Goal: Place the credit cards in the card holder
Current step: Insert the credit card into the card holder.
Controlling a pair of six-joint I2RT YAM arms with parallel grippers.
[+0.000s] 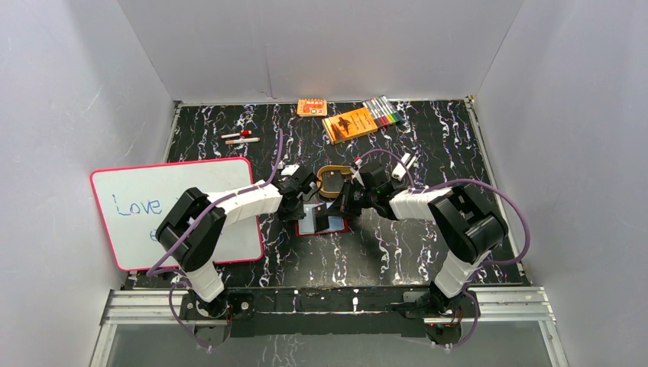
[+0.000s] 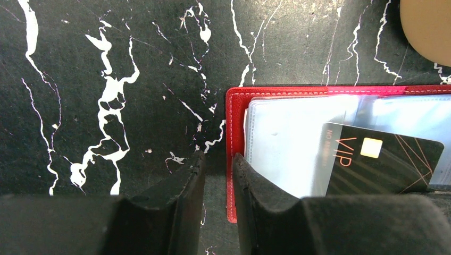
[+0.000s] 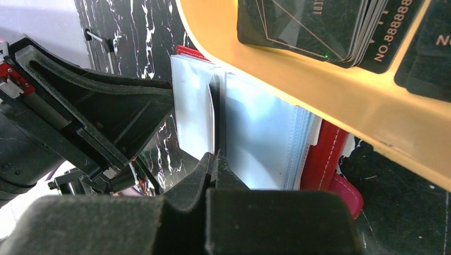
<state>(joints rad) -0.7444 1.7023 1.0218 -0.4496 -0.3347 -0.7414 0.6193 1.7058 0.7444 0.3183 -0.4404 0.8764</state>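
Tray (image 3: 319, 90) just behind card holder (image 2: 282, 143), left claw (image 2: 218, 162) at its edge, right claw (image 3: 213, 159) above.

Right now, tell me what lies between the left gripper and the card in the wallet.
Only the wallet's clear sleeve, between left gripper and card, in the left wrist view.

"Love" is handwritten in blue on the whiteboard (image 1: 145, 191). The dark card (image 2: 383, 164) in the red wallet (image 2: 236, 106) reads "VIP" in orange, plus small print beginning "NO". In the tan tray (image 3: 319, 90), a second card (image 3: 396, 29) shows "NO.8888", cut off
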